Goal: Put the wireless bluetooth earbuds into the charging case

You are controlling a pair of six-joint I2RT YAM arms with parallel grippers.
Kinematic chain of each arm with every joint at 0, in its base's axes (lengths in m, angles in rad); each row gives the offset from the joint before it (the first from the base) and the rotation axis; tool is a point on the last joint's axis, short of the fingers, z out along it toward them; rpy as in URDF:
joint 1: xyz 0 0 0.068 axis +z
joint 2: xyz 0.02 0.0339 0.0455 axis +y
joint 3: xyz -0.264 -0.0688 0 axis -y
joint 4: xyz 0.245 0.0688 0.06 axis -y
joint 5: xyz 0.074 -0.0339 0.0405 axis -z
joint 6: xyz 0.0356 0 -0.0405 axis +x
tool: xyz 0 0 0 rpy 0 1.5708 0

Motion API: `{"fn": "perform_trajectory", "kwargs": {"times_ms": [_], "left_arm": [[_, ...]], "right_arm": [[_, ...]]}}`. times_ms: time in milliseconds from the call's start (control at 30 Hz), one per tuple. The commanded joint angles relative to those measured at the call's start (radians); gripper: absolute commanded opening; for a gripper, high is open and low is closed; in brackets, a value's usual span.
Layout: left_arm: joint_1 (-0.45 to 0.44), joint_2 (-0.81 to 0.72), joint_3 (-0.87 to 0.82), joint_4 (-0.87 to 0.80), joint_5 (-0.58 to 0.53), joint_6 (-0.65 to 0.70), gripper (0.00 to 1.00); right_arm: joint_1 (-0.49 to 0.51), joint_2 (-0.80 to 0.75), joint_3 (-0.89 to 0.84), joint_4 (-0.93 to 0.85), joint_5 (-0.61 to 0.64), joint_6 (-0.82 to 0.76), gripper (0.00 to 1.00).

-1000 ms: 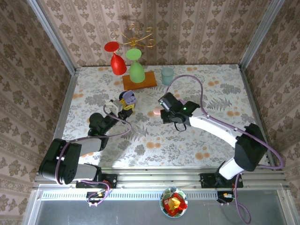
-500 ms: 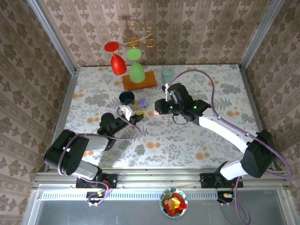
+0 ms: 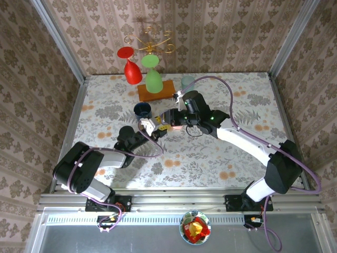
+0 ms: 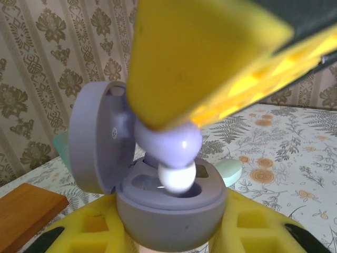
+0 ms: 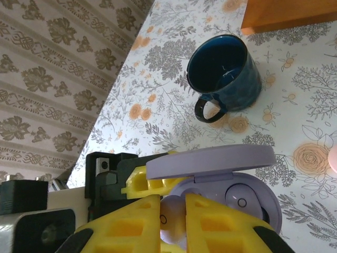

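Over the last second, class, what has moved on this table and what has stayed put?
The left pincer carried the open lilac case rightwards, uncovering the blue mug. The right pincer swung left, bringing its earbud over the case's socket. Both pincers stayed shut on their loads. The goblets and wooden block stayed put.

You have a floral-patterned surface (image 3: pixel 237 153) in front of you. At its back edge lies an orange wooden block (image 3: pixel 156 90), with a pale teal cup (image 3: pixel 187 83) just beside it on the right. A dark blue mug (image 3: pixel 142 110) stands upright nearer the middle-left. From the left wrist, a mint pebble-shaped case (image 4: pixel 229 169) rests on the surface.
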Motion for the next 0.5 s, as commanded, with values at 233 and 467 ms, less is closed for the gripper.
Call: {"fn": "perform_trajectory", "kwargs": {"times_ms": [233,467], "left_arm": [[-0.006,0.009,0.036,0.028,-0.064,0.008,0.26],[-0.006,0.002,0.057,0.030,-0.019,-0.008,0.26]], "right_arm": [[0.006,0.021,0.023,0.004,-0.011,0.006,0.17],[0.005,0.055,0.028,-0.004,-0.003,0.007,0.18]]}}
